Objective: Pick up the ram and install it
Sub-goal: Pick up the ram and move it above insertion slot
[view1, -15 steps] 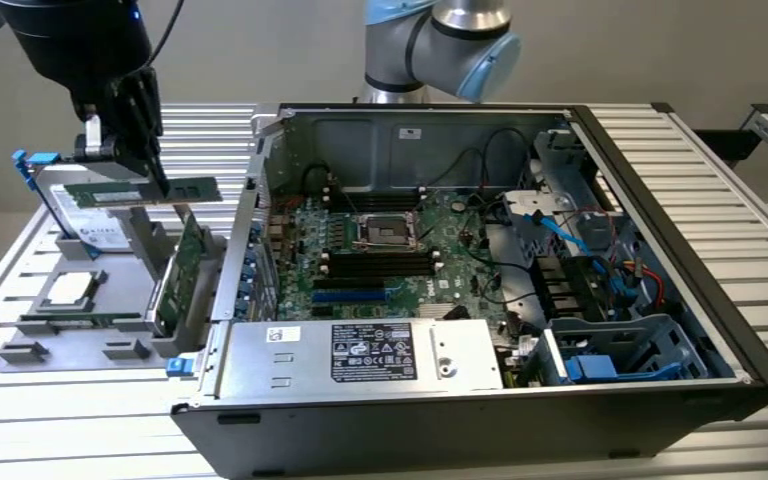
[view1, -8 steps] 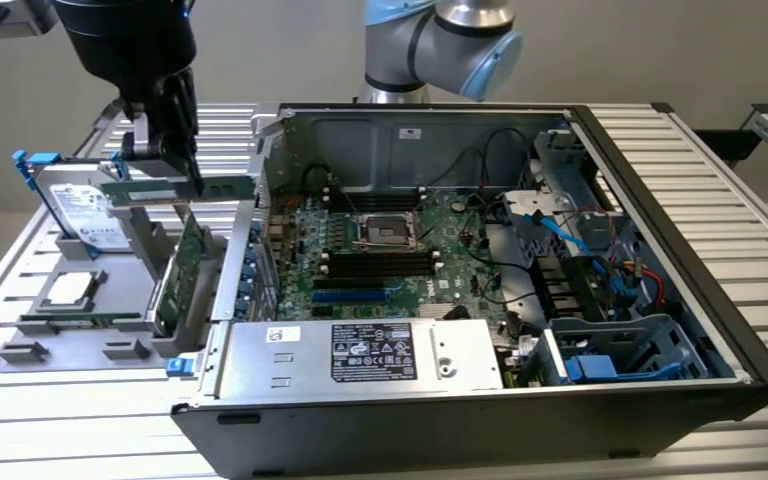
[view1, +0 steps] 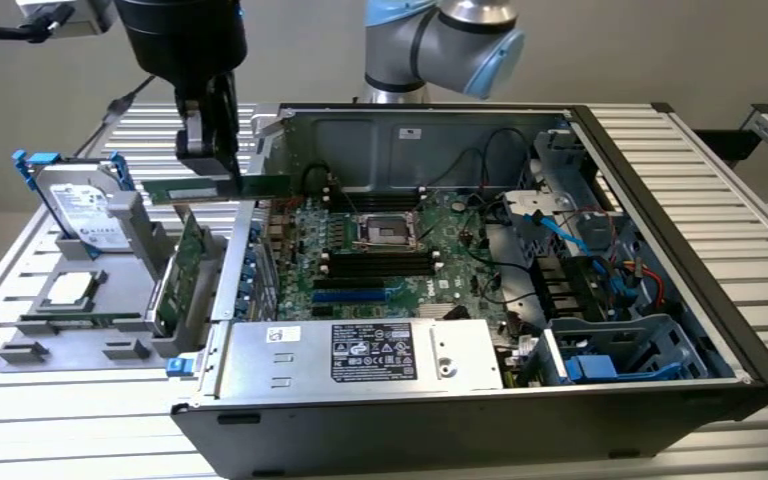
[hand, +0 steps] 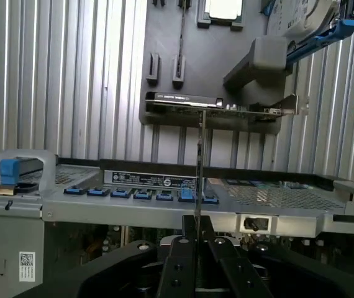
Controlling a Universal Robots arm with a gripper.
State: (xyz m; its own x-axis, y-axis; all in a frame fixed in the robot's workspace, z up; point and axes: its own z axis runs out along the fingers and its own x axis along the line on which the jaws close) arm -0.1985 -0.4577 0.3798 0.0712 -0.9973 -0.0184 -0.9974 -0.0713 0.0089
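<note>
The ram is a narrow green stick held level in the air, above the open computer case's wall on the exterior view's left. My gripper is shut on it from above, near the stick's middle. In the wrist view the ram shows edge-on as a thin line rising from between my black fingers, with my gripper closed around its lower end. The motherboard lies inside the case, its black slots to the exterior view's right of the stick and lower.
A grey holder tray beside the case carries a hard drive with blue rails, a wide green expansion card and a processor. The power supply, cables and drive cage crowd the case.
</note>
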